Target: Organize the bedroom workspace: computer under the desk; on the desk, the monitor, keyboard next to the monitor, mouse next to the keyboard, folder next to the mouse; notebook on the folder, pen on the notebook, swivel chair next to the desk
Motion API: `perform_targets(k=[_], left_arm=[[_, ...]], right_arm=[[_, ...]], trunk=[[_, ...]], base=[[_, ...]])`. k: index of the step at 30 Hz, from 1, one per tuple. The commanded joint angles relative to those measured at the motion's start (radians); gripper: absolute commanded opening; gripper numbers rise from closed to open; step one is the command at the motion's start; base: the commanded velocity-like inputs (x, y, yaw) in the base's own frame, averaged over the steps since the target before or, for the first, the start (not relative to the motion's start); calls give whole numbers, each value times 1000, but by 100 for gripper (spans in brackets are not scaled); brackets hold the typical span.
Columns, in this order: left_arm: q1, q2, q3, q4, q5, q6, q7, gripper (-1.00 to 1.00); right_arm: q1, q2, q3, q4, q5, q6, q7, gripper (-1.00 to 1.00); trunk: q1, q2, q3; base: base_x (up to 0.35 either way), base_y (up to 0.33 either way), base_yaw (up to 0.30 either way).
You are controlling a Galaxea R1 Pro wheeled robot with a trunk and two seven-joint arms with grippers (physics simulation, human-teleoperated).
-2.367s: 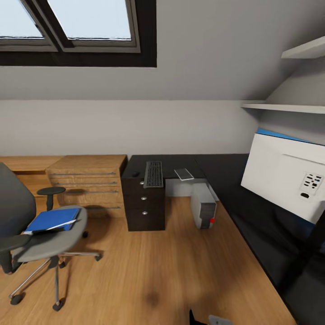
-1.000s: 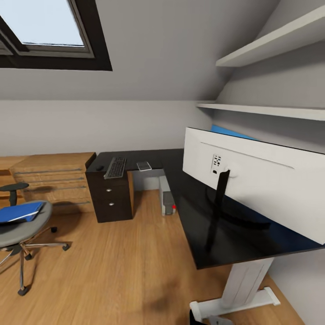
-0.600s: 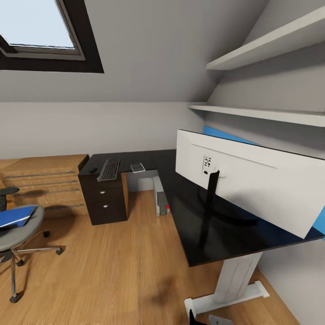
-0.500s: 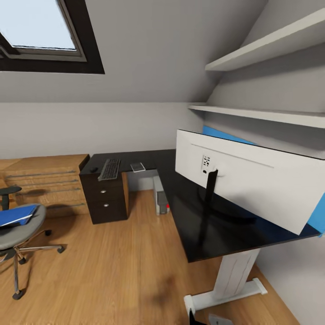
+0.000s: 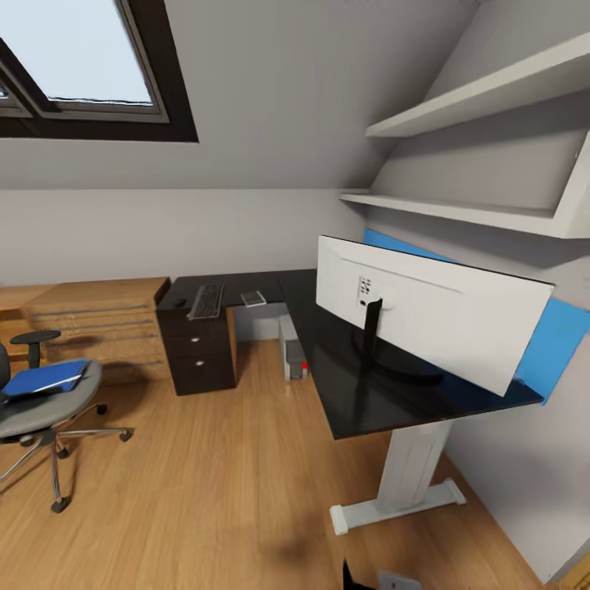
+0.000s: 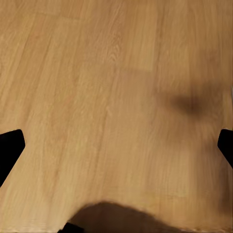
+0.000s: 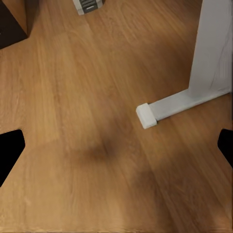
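Note:
The desk (image 5: 336,397) is L-shaped with a glossy black top and a white leg (image 7: 209,53). On its near wing stands the monitor (image 5: 426,315), white back towards me. The keyboard (image 5: 206,301) lies on the far wing with the dark mouse (image 5: 179,302) just left of it and a small pale flat thing (image 5: 253,297) to its right. The computer (image 5: 293,360) stands on the floor under the desk. The blue folder (image 5: 45,378) lies on the swivel chair (image 5: 49,410) at far left. Both my left gripper (image 6: 116,148) and my right gripper (image 7: 116,148) hang open over bare floor.
A dark drawer unit (image 5: 201,351) carries the desk's far end, with an oak drawer unit (image 5: 98,324) left of it. White wall shelves (image 5: 483,98) hang above the desk. Open wood floor (image 5: 221,475) lies between the chair and the desk.
The whole picture has shifted: the camera pulled back and turned, so the desk's near end and white leg show in full. Nothing on the desk or chair has moved.

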Motion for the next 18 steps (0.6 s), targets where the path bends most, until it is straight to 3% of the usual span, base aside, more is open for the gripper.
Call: perform_targets(k=[1, 7, 18], left_arm=[[0, 1, -4, -1, 11, -7, 5, 100], [0, 1, -4, -1, 12, -7, 5, 100], [0, 2, -1, -1, 12, -7, 5, 100]], right_arm=[[-1, 0, 4, 2, -11, -4, 7, 100], [-1, 1, 4, 2, -11, -3, 7, 100], [-1, 1, 4, 2, -11, -3, 7, 100]], trunk=[[-5, 7, 2], [-28, 49, 21], [-70, 126, 56]], base=[[-339, 0, 0], [-220, 0, 0], [-19, 0, 0]])
